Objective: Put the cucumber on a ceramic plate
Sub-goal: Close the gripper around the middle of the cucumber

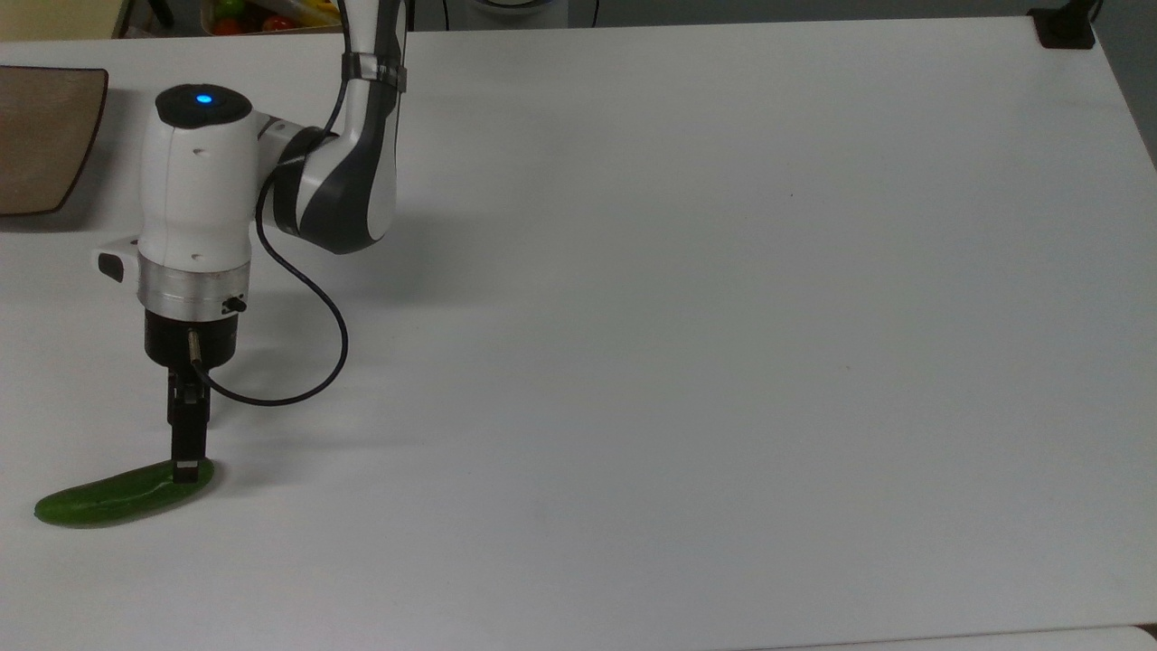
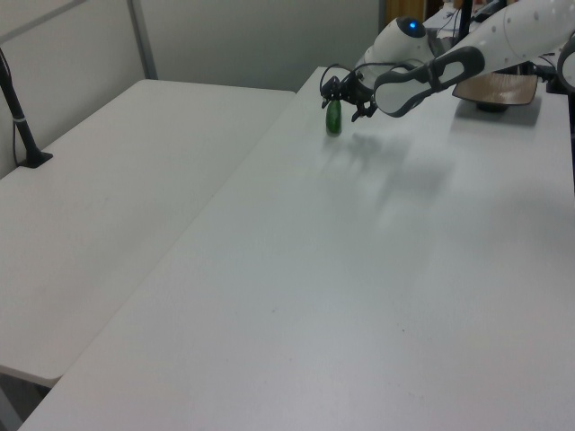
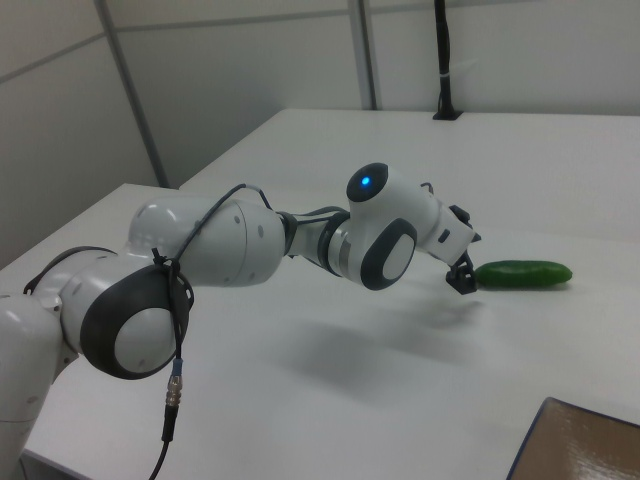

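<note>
While hanging low over the white table (image 1: 678, 316), reads as parted: gripper (image 1: 187, 468) (image 2: 341, 101) (image 3: 463, 278) with dark fingers spread about one end of the cucumber (image 1: 108, 497) (image 2: 333, 121) (image 3: 522, 272), not clamped on it. Hard to tell whether touching the green skin. Seen edge-on in the top view, so one finger hidden behind the other there. Lying flat near the top view's lower left corner, close to the table's side edge in the left view. Cut off at the top view's left edge: brown ceramic plate (image 1: 41, 136) (image 2: 499, 88) (image 3: 580, 445), well apart from the cucumber. Wide bare tabletop toward the top view's right.
</note>
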